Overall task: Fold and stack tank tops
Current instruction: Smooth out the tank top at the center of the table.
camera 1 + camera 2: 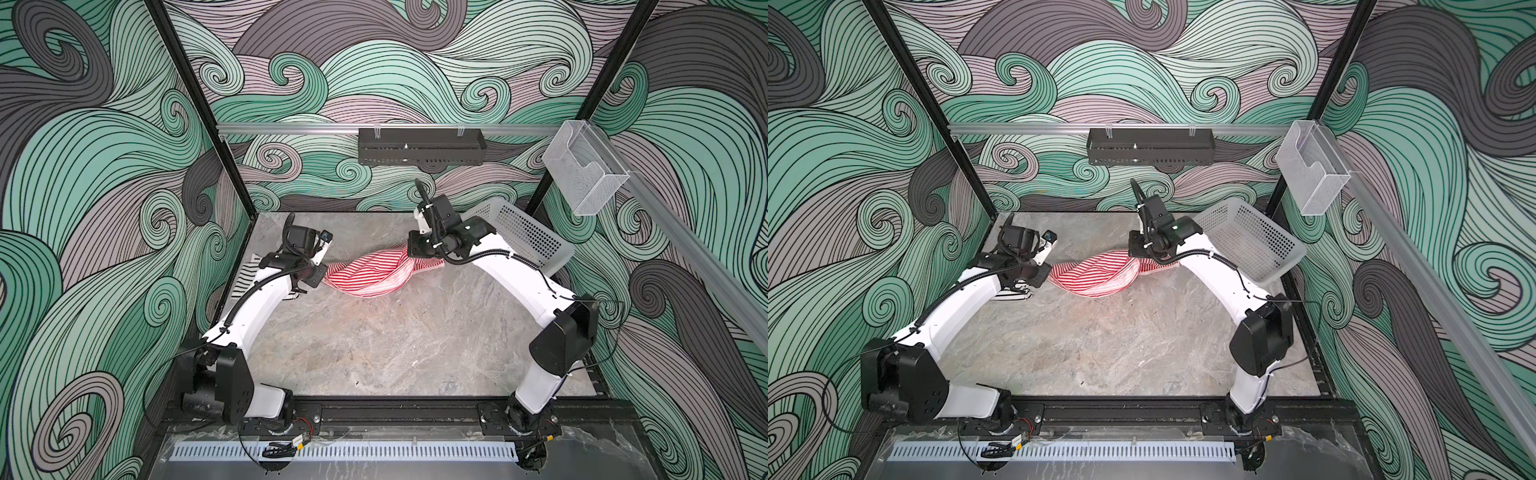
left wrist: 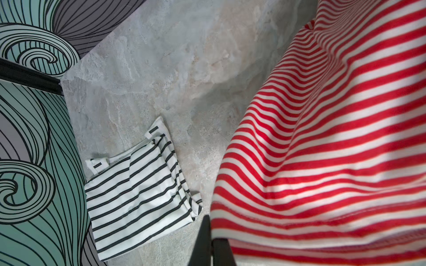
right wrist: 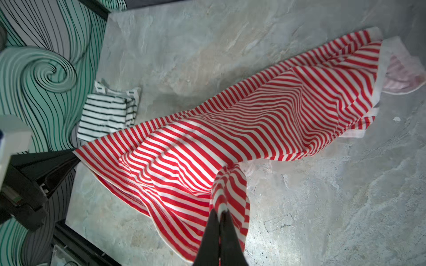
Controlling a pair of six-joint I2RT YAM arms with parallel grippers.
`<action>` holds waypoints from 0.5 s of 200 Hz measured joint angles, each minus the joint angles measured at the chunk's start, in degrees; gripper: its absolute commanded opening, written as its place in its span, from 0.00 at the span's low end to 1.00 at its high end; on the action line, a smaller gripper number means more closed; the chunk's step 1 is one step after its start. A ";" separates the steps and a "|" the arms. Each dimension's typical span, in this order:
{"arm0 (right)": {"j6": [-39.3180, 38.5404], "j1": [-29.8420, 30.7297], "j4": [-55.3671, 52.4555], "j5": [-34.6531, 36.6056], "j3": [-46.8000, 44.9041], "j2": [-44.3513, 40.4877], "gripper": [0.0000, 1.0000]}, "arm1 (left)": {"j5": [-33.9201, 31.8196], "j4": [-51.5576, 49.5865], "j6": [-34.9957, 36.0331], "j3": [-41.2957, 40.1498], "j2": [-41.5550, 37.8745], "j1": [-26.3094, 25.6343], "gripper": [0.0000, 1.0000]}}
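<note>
**Red-and-white striped knit tank top [image 1: 365, 276] held up between both arms**

We have the left fingers [image 2: 204, 239] and the right fingers [image 3: 211, 237] pinched shut on its cloth, which sags between them above the far middle of the grey marbled surface [image 1: 374, 353]; its strap end rests there. The folded black-and-white striped tank top [image 2: 138, 191] lies by the far left edge. We should move both grips evenly, keeping the cloth taut, so the fold lands square.

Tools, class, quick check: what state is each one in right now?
Left tool: closed, holding the red-and-white tank top.
Right tool: closed, holding a bunched part of the same top.
</note>
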 measured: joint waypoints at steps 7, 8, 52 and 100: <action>-0.48 0.76 -0.52 -0.42 -0.07 1.64 0.00 | -0.13 0.00 0.26 -1.16 -0.17 0.07 0.00; -0.61 0.96 -0.61 -0.52 -0.09 2.12 0.00 | -0.15 0.04 0.37 -1.40 -0.17 0.09 0.00; -3.48 6.03 -3.30 -2.67 -3.93 12.85 0.41 | -1.92 1.40 2.27 -9.92 -0.07 0.48 0.00; -0.33 3.10 1.42 -5.31 -18.47 2.93 0.40 | -6.58 5.18 3.48 -13.92 4.83 2.34 0.00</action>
